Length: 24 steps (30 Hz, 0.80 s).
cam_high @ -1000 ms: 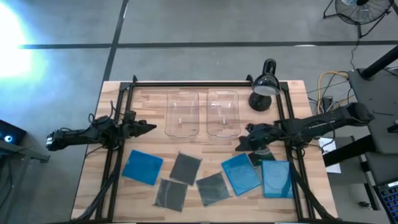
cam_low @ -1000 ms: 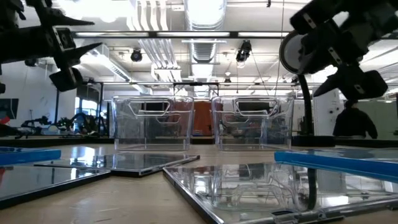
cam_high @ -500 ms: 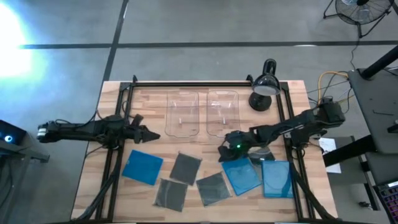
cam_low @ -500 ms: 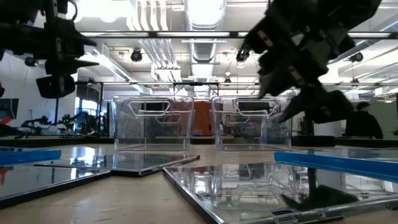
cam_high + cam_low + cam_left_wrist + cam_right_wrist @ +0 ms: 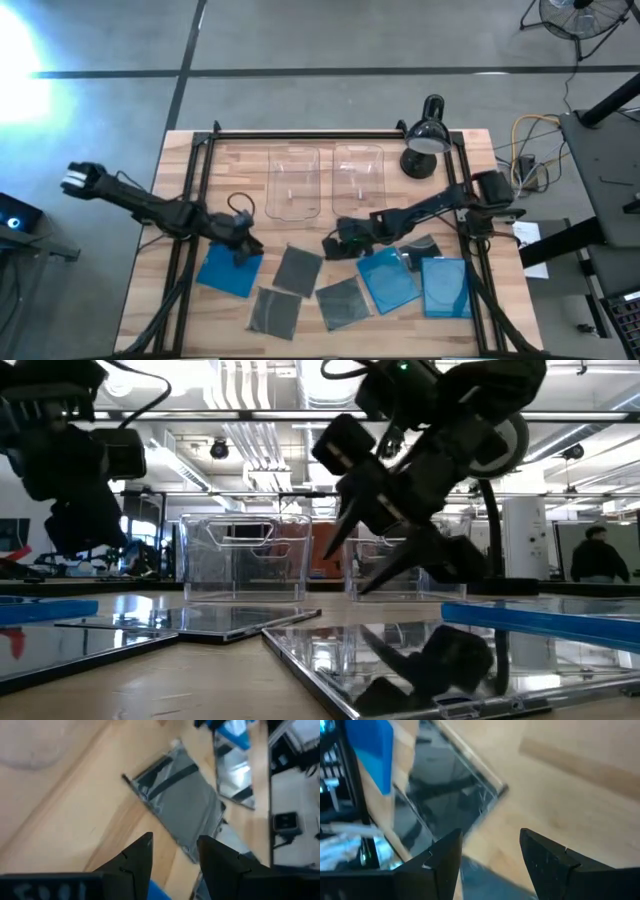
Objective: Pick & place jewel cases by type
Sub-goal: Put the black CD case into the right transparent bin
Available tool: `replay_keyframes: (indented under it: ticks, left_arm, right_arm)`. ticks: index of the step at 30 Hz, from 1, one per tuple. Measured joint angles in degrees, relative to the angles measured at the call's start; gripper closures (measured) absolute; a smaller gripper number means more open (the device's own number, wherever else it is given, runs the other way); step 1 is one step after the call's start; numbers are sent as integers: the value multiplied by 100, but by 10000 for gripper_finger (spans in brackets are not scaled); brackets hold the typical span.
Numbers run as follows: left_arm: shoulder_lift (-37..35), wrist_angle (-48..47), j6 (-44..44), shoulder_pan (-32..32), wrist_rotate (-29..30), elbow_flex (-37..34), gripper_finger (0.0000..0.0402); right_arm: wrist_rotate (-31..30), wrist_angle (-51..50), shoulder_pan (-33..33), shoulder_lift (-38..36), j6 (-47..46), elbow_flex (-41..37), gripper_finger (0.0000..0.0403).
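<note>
The pale wooden counter (image 5: 240, 330), framed by black rails, carries everything in play. At its far side two clear plastic rectangular bins (image 5: 293, 183) stand side by side, just apart, and both look empty from above; a black dome-headed desk lamp (image 5: 425, 138) stands beyond the right bin. The thin flat square jewel cases lie spread across the near half of the counter: a translucent bright blue case (image 5: 229, 268) at the left, three dark smoky grey cases (image 5: 299, 268) in the middle, of which the nearest two lie at (image 5: 274, 311) and (image 5: 343, 302), then two more blue cases (image 5: 387, 279) and (image 5: 444, 286) side by side at the right, with a further grey case (image 5: 424, 246) partly tucked under them. The left arm reaches in from the left edge, and its left gripper (image 5: 243, 243) hangs over the far right corner of the left blue case; the left wrist view shows its two dark fingers (image 5: 137, 857) spread apart with nothing between them, a grey case ahead on the wood. The right arm stretches across from the right rail, and its right gripper (image 5: 335, 243) hangs low over bare wood between the middle grey case and the nearer blue case, its fingers (image 5: 445, 860) likewise parted and empty.
</note>
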<state>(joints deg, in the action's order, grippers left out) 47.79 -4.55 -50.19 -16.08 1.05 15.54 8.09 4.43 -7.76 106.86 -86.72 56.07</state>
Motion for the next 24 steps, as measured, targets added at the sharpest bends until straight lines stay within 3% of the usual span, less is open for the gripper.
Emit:
replay_keyframes:
  ticks: [6,13,24]
  left_arm:
    - [752,0,701,-585,554,441,266]
    - [1901,-177,1377,-767,1086,979,266]
    - [3363,1041,1971,-764,596,1096,266]
  right_arm:
    - [-380,-110,-189,359,-181,549,209]
    - [-524,-1709,-561,857,-175,1524,209]
    - [-996,-1855,-659,945,-736,1603,209]
